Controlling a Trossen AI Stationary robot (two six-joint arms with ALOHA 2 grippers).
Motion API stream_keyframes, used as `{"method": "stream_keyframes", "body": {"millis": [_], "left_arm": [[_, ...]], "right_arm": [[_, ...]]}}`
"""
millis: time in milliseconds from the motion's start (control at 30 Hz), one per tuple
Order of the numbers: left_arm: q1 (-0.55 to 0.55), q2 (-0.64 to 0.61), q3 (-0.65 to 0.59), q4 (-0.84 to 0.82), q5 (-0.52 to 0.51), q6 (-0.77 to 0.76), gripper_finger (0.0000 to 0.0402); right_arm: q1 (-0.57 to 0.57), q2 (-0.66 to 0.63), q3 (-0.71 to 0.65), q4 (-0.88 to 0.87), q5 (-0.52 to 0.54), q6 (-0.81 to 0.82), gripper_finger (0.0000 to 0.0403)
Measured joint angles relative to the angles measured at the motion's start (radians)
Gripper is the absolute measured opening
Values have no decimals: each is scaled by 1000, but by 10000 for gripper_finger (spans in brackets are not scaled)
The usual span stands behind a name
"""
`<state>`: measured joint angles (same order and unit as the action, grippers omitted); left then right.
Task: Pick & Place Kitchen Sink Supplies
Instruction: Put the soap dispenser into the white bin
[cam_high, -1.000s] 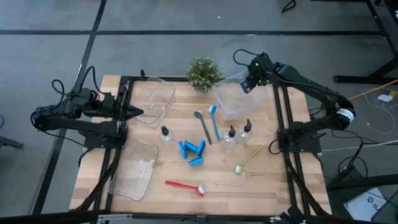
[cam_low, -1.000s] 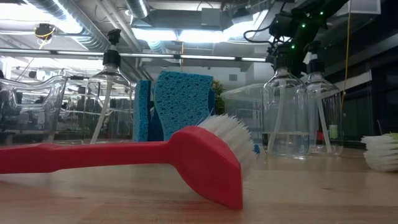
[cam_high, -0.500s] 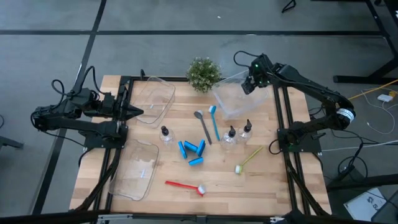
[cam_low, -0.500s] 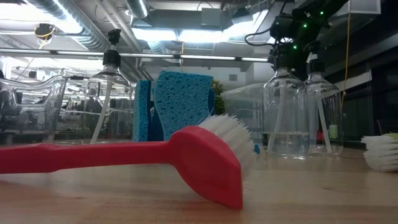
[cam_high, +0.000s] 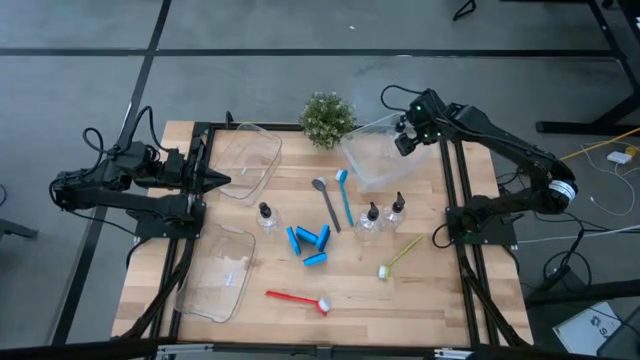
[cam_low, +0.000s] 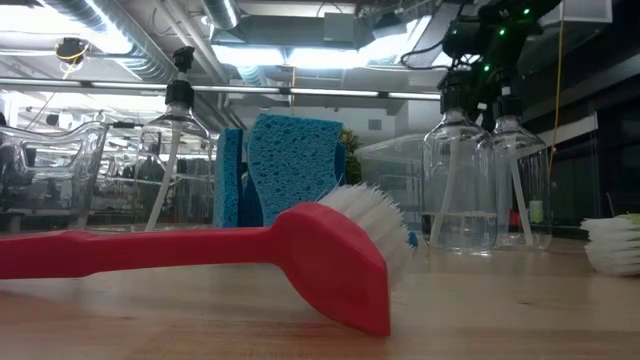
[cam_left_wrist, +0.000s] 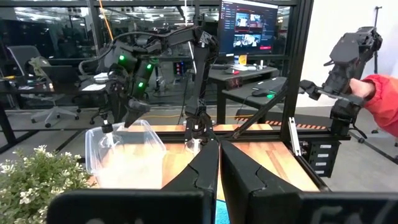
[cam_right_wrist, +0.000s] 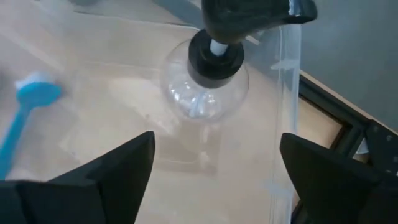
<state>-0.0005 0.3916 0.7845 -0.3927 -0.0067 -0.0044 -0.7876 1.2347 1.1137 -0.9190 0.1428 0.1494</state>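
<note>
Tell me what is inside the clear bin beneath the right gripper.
One small black-capped bottle stands in the clear bin, below the open right gripper. Nothing else shows inside; the bottle's body is partly hidden by its cap.

You look straight down on the whole table (cam_high: 300, 300) from overhead — and level across it from its surface. Both views share the red brush (cam_high: 298, 298), close in the low one.

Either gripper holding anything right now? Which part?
Nothing held. Right gripper is open above a bottle standing in the bin; left gripper shut, empty.
</note>
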Motion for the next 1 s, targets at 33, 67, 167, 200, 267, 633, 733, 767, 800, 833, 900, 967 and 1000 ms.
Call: {"method": "stream_keyframes", "body": {"millis": [33,67,167,200,267,633,733,767,800,833,900,967,1000], "left_arm": [[0,0,0,0,0,0,13],[0,0,0,0,0,0,12],[0,0,0,0,0,0,10],[0,0,0,0,0,0,9],[0,0,0,0,0,0,8],[0,0,0,0,0,0,11],[0,0,0,0,0,0,9],[0,0,0,0,0,0,8],[0,0,0,0,0,0,8],[0,0,0,0,0,0,8],[0,0,0,0,0,0,9],[0,0,0,0,0,0,11],[0,0,0,0,0,0,12]], "right_arm": [[0,-14,0,-2,-18,2,340],[0,-29,0,-3,-44,7,339],[0,-71,0,-8,-140,40,339],[0,-84,0,-10,-181,52,339],[0,-109,0,-15,-273,86,339],[124,-243,0,-18,-448,176,339],[186,-280,0,-18,-414,199,339],[209,-290,0,-18,-399,207,339],[233,-299,0,-18,-384,216,339],[259,-308,0,-17,-370,227,339],[313,-320,0,-16,-337,251,339],[369,-324,0,-14,-302,270,339],[397,-324,0,-14,-284,281,339]]}}
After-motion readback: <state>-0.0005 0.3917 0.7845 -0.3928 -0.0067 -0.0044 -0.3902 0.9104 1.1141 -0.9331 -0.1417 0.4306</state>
